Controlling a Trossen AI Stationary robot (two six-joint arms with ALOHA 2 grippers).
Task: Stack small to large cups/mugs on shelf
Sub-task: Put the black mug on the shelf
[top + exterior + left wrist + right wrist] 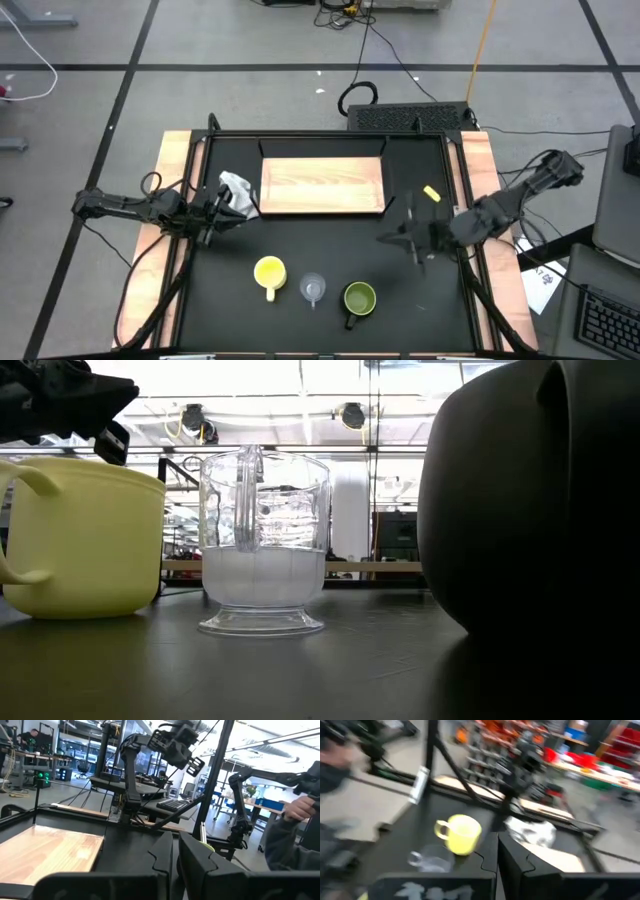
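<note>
Three cups stand upright in a row near the table's front edge: a yellow mug (270, 273) (85, 540) (460, 834), a clear glass cup (313, 289) (263, 540) (427, 860) and an olive-green mug (359, 298) (540, 510). The light-wood shelf (322, 185) (45, 852) lies flat at the far middle. My right gripper (385, 238) (497, 862) is shut and hovers right of the shelf, above the table, pointing toward the mugs. At the left edge my left gripper (232, 207) (176, 862) is shut with nothing in it.
A grey-white cloth wad (237, 188) (532, 831) lies at the shelf's left end, next to my left gripper. A small yellow item (431, 193) lies right of the shelf. Pale wooden planks (478, 170) flank the black tabletop. A person's sleeve (295, 835) shows beyond the table.
</note>
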